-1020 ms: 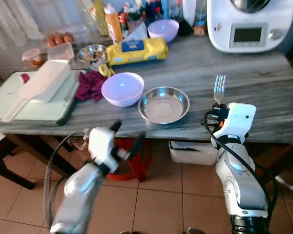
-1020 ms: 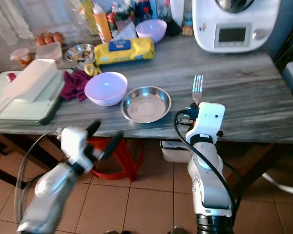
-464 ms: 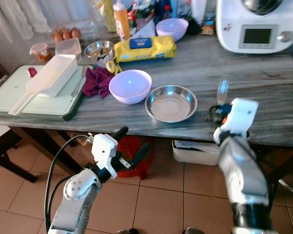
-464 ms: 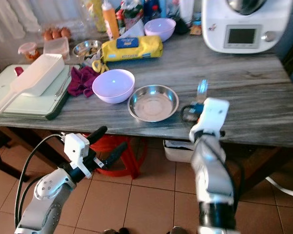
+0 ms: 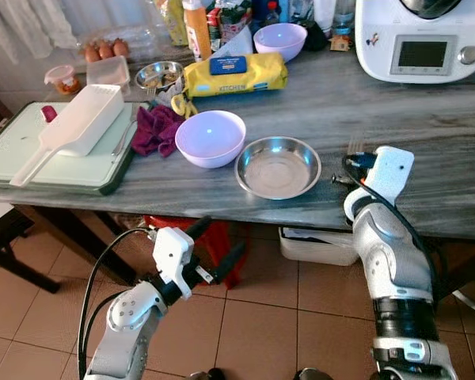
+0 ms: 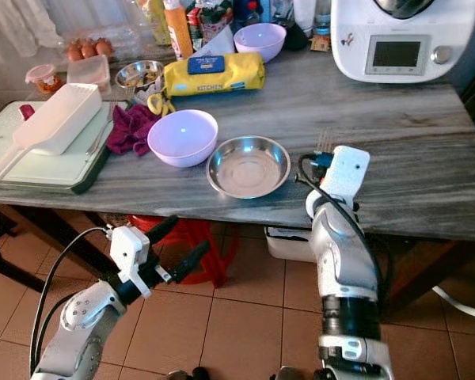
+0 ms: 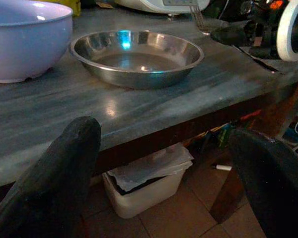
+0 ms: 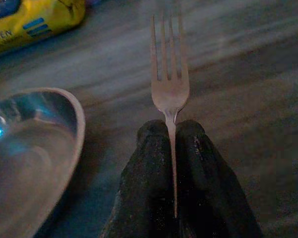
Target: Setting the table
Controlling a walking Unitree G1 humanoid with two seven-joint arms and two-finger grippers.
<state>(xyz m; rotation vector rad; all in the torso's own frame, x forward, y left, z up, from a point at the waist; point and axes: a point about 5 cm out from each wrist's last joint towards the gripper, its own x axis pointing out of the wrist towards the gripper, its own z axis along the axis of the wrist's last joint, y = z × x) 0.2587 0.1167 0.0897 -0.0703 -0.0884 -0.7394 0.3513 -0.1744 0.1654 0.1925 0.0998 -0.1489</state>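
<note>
Here, a slim silver four-tined fork [image 8: 170,87], handle pinched between right gripper [image 8: 172,130] fingers, beside steel bowl [image 5: 278,166]. Below table edge, left gripper [image 5: 216,243], fingers spread apart.

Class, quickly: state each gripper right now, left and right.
Left gripper: jaws open, holding nothing.
Right gripper: jaws closed on the fork.

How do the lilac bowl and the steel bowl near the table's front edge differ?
Material: the lilac bowl is opaque and pale purple; the steel bowl is shiny bare metal.
Shape: the lilac bowl is deeper with steep sides; the steel bowl is shallow with a wide flat bottom.
Position: the steel bowl sits beside the fork held in the right gripper; the lilac bowl sits next to the magenta cloth.
Both are upright and empty.
</note>
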